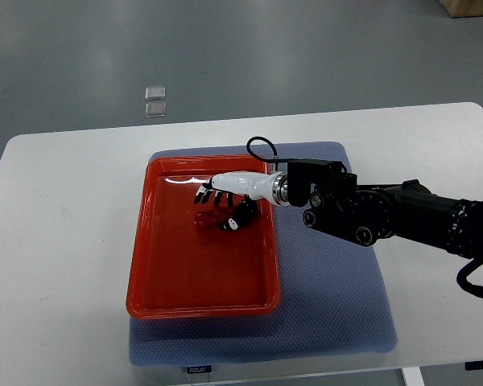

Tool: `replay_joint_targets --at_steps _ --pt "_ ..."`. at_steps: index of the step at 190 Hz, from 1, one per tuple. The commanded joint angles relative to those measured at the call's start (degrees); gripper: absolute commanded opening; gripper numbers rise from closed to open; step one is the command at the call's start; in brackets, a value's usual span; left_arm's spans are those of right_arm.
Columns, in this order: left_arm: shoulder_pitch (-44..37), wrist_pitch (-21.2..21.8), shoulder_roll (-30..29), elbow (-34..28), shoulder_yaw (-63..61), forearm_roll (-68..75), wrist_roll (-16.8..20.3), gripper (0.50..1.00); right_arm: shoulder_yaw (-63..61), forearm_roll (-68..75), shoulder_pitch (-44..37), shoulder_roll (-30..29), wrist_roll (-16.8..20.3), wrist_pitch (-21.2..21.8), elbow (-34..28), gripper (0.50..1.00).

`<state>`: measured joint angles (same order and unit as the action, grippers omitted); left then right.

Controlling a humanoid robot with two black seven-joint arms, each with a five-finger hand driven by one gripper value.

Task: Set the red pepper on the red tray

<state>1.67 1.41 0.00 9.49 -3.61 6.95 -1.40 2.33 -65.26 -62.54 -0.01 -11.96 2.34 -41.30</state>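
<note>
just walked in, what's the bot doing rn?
The right hand has reached in from the right over the red tray and has its fingers around the red pepper, which is low over or on the tray floor near the far end. The tray sits on a blue mat on the white table. Can't tell if the pepper is released yet. The left arm is out of view.

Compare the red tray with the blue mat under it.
The tray is glossy red with raised walls; the mat is dull blue-grey, flat and textured. The tray is narrower and covers the mat's left part. The tray holds the pepper under the right hand; the mat's visible part is bare. Both are rounded rectangles.
</note>
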Motion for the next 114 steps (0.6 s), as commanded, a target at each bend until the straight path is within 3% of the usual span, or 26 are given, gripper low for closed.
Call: replay_joint_targets --at_steps 1,52,92,114 --pt "0.0 0.0 0.0 0.0 0.0 0.0 0.0 1.0 -2.9 0.5 -0.6 0.0 -0.2 0.0 0.0 0.784" --pt "0.0 0.0 0.0 -0.1 -0.1 0.0 0.0 1.0 -19.1 4.8 0.9 0.5 -0.5 0.0 -0.6 0.787" --pt "0.0 0.0 0.0 -0.1 -0.1 0.0 0.0 1.0 -41.5 21.1 10.7 2.8 -2.0 1.0 -1.2 0.789" --pt "0.0 0.0 0.0 -0.1 -0.2 0.0 0.0 1.0 -51.4 32.6 15.6 2.8 -2.1 1.9 -1.2 0.825"
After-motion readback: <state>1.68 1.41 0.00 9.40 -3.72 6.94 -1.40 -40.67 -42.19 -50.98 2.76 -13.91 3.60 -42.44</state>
